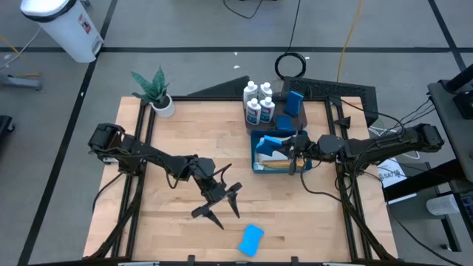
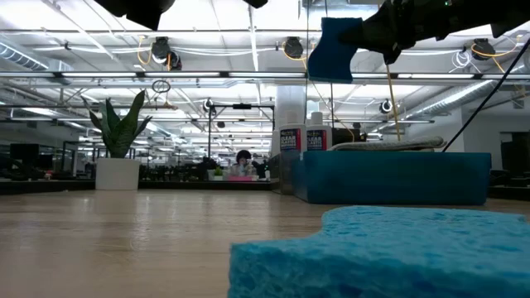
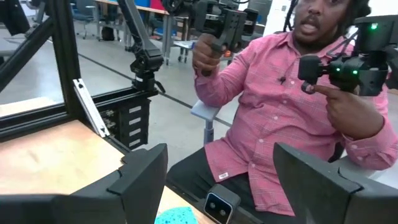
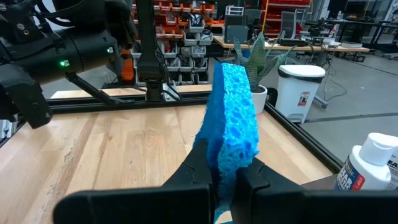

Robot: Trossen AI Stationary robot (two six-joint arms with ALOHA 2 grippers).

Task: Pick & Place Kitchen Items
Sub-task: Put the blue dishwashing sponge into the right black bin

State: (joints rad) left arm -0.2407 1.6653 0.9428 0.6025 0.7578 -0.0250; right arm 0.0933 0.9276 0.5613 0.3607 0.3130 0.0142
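My right gripper (image 4: 227, 180) is shut on a bright blue sponge (image 4: 233, 118) and hovers over the blue bin (image 1: 260, 167) at the table's right. In the low view the sponge (image 2: 331, 50) hangs high above the bin (image 2: 389, 178). The bin holds folded cloths (image 1: 277, 155). Several white bottles with blue labels (image 1: 259, 103) stand just behind it. Another blue sponge (image 1: 251, 239) lies flat near the table's front edge. My left gripper (image 1: 224, 202) stands open above the table's middle, pointing level past that sponge (image 3: 177, 216), with nothing between its fingers. My right gripper pinches the sponge's two broad faces between its two fingers, at the end nearest the wrist (image 4: 227, 165). The fingers point level, coming from the table's right. The sponge stands on edge, sticks out beyond the fingertips and is lifted clear above the bin.
A potted plant (image 1: 157, 92) stands at the far left corner. A further blue sponge (image 1: 295, 102) stands on edge behind the bin, on a dark tray (image 1: 336, 92). A seated person in a pink shirt (image 3: 280, 118) is beyond the table's front edge.
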